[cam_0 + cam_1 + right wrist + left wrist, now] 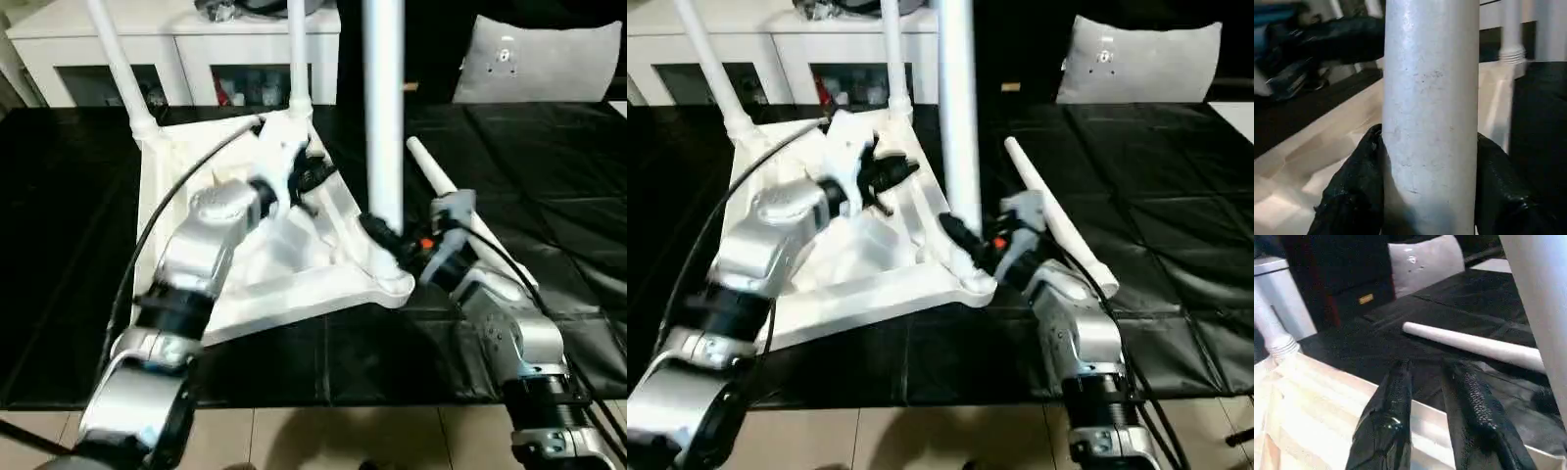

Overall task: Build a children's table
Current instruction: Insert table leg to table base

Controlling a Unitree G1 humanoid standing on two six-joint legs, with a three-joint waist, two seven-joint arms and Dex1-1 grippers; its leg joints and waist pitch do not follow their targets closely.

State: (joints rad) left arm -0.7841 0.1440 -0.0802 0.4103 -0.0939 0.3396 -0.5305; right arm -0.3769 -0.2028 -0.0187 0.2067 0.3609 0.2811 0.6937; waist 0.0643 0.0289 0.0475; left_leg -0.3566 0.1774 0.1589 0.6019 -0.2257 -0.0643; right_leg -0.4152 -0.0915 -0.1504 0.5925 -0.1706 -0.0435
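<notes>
Your right claw (377, 227) grips an upright leg (383, 108).
Left claw (893, 172) hangs narrowly parted, empty, above the upturned table top (294, 284).

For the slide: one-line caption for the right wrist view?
Right hand clamped on an upright white leg above the upturned tabletop.

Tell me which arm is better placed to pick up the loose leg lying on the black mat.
Left, probably. The right gripper is clamped on the upright leg, while the left gripper holds nothing and points toward the loose leg.
</notes>
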